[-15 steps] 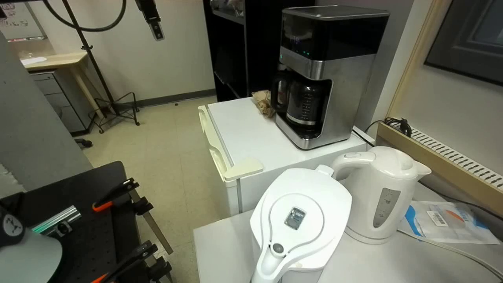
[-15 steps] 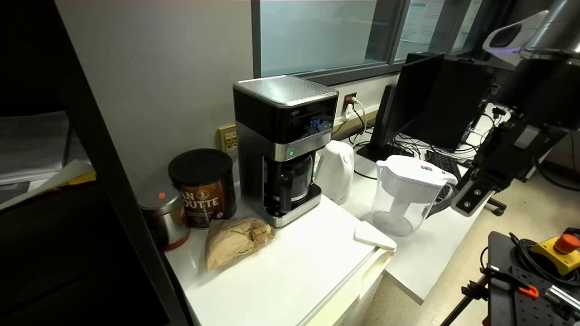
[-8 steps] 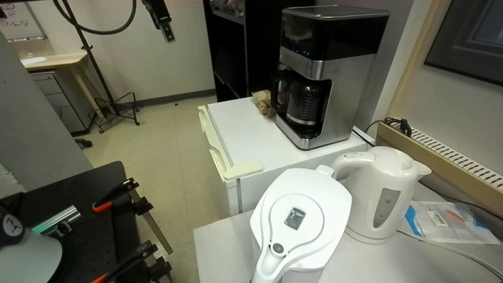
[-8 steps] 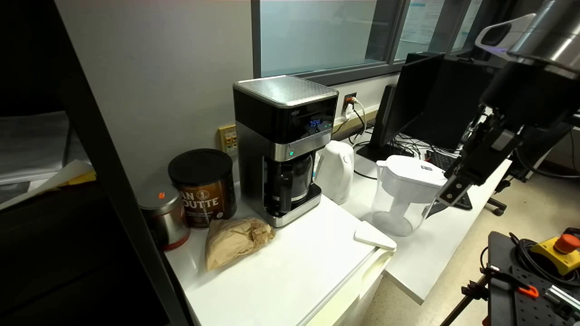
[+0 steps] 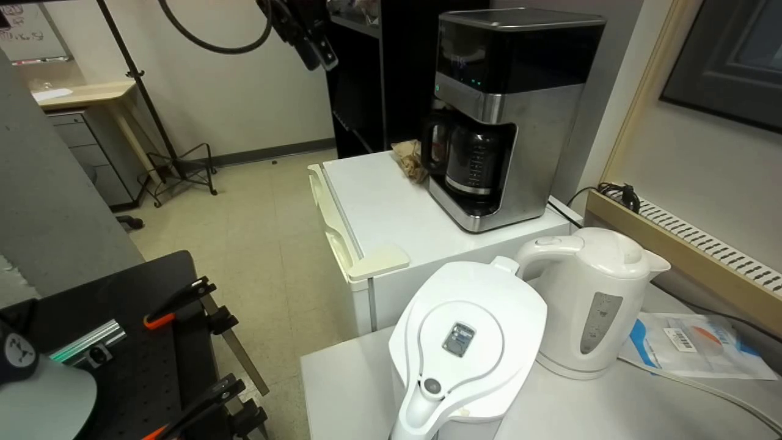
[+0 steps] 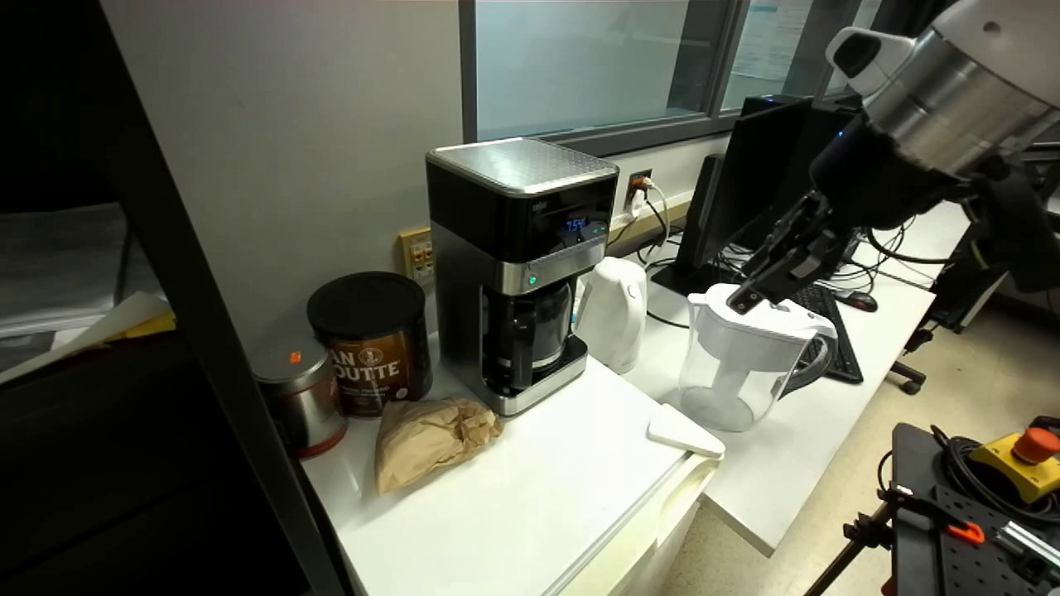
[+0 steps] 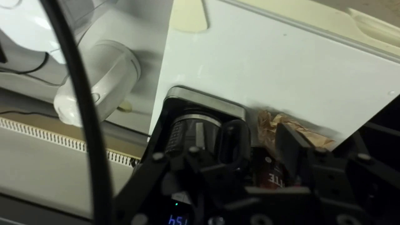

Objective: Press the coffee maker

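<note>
1. Has jaws apart, with a wide gap between the fingers point(image 7: 289, 145) in the wrist view and nothing gripped.
2. Hangs in mid-air, angled down, well apart from the coffee maker point(image 6: 513, 248). Overlaps the white pitcher point(image 6: 749, 343) in an exterior view, seemingly by line of sight only.
3. Looks like the approach step. Not pressing anything yet.
4. Find the coffee maker upright on the white table point(image 6: 563, 488) in both exterior views, with carafe point(image 6: 551, 327) in place under the silver band point(image 6: 571, 263) and blue digits lit on the display point(image 6: 575, 224).
5. Probably aim for the green-lit spot point(image 6: 532, 281) on that band; can't confirm the control from the task sentence.
6. Next, needs to close in on the front, line up square, maybe bring jaws together for one solid tip, then push lightly.
7. Stay clear of the carafe handle point(image 6: 522, 339) below and the paper bag point(image 6: 435, 443) just beside. Could skid the coffee maker if pushing hard.
</note>
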`<act>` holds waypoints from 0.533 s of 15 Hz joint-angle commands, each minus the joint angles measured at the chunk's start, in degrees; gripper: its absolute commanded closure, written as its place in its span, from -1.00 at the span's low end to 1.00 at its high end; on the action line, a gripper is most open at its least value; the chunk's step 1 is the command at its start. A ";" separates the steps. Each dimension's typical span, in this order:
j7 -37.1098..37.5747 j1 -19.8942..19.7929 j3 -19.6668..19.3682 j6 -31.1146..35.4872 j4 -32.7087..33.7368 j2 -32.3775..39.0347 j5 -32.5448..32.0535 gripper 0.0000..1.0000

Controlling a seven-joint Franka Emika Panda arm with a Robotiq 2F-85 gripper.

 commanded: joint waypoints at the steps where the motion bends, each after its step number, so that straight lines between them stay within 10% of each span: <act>1: 5.89 -5.22 3.35 4.90 0.70 2.35 -11.66 0.44; 5: 15.09 -10.67 6.31 7.70 2.23 4.93 -24.50 0.97; 8: 22.69 -12.03 6.50 7.34 4.32 7.71 -34.03 1.00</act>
